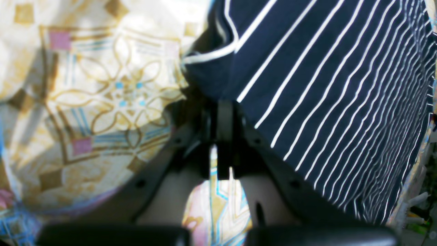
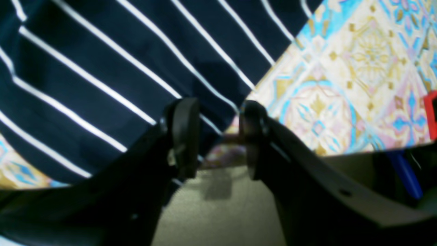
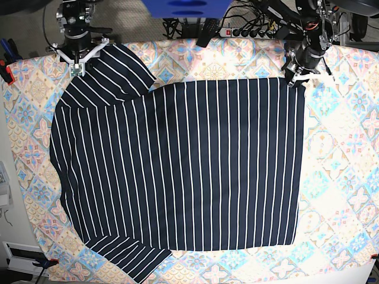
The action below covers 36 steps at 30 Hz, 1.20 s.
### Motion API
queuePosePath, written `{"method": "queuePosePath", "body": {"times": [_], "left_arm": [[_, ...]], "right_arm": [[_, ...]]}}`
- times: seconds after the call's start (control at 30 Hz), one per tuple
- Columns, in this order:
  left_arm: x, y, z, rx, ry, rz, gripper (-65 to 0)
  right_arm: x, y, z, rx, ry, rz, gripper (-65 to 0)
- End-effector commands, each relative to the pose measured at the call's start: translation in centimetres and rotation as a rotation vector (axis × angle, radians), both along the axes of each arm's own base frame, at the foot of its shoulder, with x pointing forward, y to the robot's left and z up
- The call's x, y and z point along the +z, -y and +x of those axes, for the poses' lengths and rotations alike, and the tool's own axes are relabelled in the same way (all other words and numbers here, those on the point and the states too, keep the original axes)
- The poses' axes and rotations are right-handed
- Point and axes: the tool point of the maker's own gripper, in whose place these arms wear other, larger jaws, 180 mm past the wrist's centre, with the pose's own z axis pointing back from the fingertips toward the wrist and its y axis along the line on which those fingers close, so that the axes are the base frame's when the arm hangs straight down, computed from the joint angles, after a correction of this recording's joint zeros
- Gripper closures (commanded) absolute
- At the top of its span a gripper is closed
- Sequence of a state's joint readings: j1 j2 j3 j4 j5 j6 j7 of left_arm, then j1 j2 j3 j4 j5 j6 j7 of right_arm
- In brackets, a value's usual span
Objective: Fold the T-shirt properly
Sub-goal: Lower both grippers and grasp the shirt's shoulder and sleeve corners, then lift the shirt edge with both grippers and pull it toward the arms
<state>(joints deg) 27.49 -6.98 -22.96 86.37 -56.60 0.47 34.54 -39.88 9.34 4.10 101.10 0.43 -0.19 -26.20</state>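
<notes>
The dark navy pinstriped T-shirt [image 3: 177, 165] lies spread flat on the patterned cloth, with its sleeves toward the left of the base view. My left gripper [image 3: 294, 80] is at the shirt's far right corner. In the left wrist view the left gripper [image 1: 223, 112] has its jaws together on the edge of the T-shirt [image 1: 324, 85]. My right gripper [image 3: 77, 66] is at the end of the far left sleeve. In the right wrist view the right gripper [image 2: 218, 116] is open, with the tip of the T-shirt's [image 2: 119, 68] sleeve lying between the fingers.
The pastel tile-patterned cloth [image 3: 343, 177] covers the table under the shirt. A power strip and cables [image 3: 249, 29] lie behind the far edge. A red clamp [image 3: 6, 71] sits on the left edge. A blue object [image 3: 186, 7] stands at the back centre.
</notes>
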Motion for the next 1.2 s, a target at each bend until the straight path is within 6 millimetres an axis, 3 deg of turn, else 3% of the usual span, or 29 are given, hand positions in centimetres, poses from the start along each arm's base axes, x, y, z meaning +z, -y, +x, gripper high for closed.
{"method": "queuePosePath", "body": {"times": [0.0, 0.5, 0.73, 0.97, 1.17], "left_arm": [[0.7, -0.5, 0.5, -0.005, 0.021, 0.016, 0.0], [0.7, -0.5, 0.5, -0.006, 0.021, 0.017, 0.0], [0.7, -0.5, 0.5, -0.006, 0.02, 0.018, 0.0], [0.7, -0.5, 0.5, -0.006, 0.02, 0.018, 0.0], [0.7, -0.5, 0.4, -0.006, 0.019, 0.018, 0.0]], "right_arm": [[0.6, 0.3, 0.5, 0.004, 0.032, -0.008, -21.9], [-0.9, 0.9, -0.2, -0.016, -0.008, -0.01, -22.5], [-1.8, 1.0, -1.0, -0.067, -0.026, 0.005, -32.8], [-3.9, 0.3, -1.8, -0.212, -0.043, 0.184, -33.4], [-4.1, 0.8, -1.9, -0.249, -0.041, 0.245, -32.1]]}}
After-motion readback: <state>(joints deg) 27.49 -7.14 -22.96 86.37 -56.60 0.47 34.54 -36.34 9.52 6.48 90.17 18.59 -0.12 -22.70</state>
